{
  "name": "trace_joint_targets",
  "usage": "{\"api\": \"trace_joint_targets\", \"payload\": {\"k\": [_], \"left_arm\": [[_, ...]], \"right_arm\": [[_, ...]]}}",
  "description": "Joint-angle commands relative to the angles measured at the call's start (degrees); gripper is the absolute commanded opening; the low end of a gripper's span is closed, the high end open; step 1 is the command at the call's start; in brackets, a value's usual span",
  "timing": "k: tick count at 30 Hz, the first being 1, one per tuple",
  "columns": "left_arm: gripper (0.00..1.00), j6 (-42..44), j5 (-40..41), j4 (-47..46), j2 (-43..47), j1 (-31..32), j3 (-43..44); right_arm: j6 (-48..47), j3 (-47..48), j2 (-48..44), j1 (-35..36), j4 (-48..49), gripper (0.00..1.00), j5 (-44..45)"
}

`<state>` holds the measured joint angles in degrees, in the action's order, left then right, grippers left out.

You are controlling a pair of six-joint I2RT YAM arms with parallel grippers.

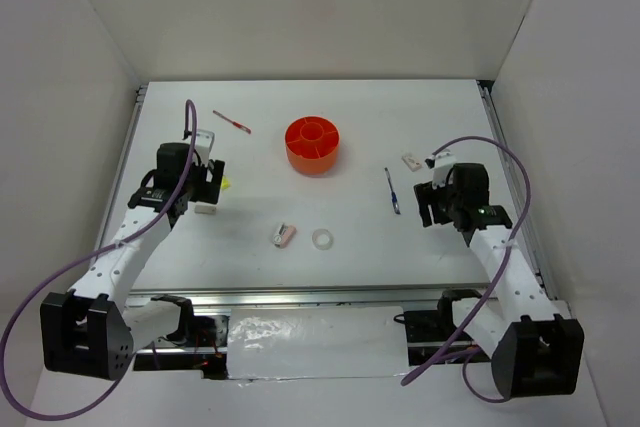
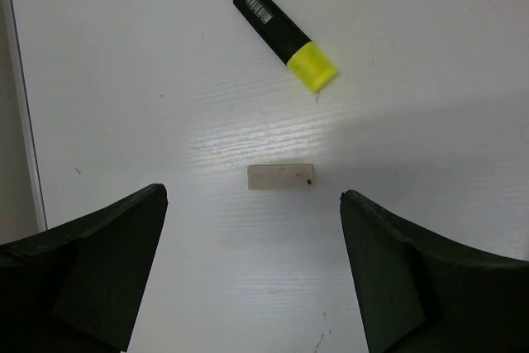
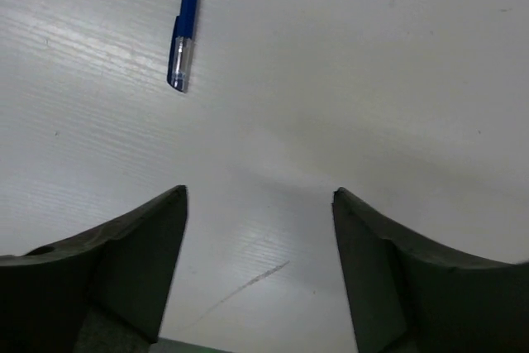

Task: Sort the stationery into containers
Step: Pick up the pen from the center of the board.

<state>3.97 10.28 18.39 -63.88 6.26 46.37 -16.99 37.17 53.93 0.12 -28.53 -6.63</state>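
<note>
**Stationery loose on the table, both grippers wide and empty**

- Left gripper (image 2: 252, 196): your jaws stand spread wide and hold nothing.
- White eraser block (image 2: 280, 177): lies flat on the table (image 1: 400, 107), in line with the gap between the left fingers and touching neither.
- Black-and-yellow highlighter (image 2: 285, 36): lies just beyond that eraser.
- Right gripper (image 3: 259, 193): your jaws are likewise spread and empty.
- Blue pen (image 3: 183, 39): lies ahead of the right gripper, to its left.
- Orange organizer (image 1: 313, 144): stands mid-table toward the back, apart from every item.
- Red pen (image 1: 232, 123): lies left of the organizer.
- Second eraser (image 1: 411, 160): lies near the right gripper.
- Tape ring (image 1: 322, 239) and pink-white piece (image 1: 284, 236): lie side by side toward the near edge.
</note>
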Motion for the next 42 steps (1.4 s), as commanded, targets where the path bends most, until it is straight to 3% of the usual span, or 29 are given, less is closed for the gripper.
{"api": "trace_joint_targets", "payload": {"k": [1,5,12,20,34,39,42], "left_arm": [[0.98,-1.9,0.7,-2.0,0.6,0.3,1.0],[0.97,-2.6,0.9,-1.6,1.4,0.2,2.0],[0.94,-1.1,-1.5,-1.5,5.7,0.2,1.7],[0.94,-1.3,-2.0,-0.9,5.9,0.0,2.0],[0.93,-1.0,-3.2,-4.2,6.9,0.0,-1.2],[0.94,1.7,-8.8,-8.1,10.0,0.0,-3.9],[0.94,5.0,-13.6,-10.0,12.4,0.0,-5.1]], "right_arm": [[3.3,3.4,2.8,3.3,1.0,0.72,1.1],[7.4,7.6,9.0,6.6,1.5,0.62,2.4],[14.2,13.8,23.4,12.4,3.2,0.60,8.2],[19.0,24.3,38.7,14.9,2.3,0.60,9.1],[20.2,33.8,51.5,15.0,0.7,0.48,8.9],[20.0,35.9,54.1,14.7,-0.2,0.41,9.2],[19.9,38.2,56.0,14.4,-2.1,0.32,8.7]]}}
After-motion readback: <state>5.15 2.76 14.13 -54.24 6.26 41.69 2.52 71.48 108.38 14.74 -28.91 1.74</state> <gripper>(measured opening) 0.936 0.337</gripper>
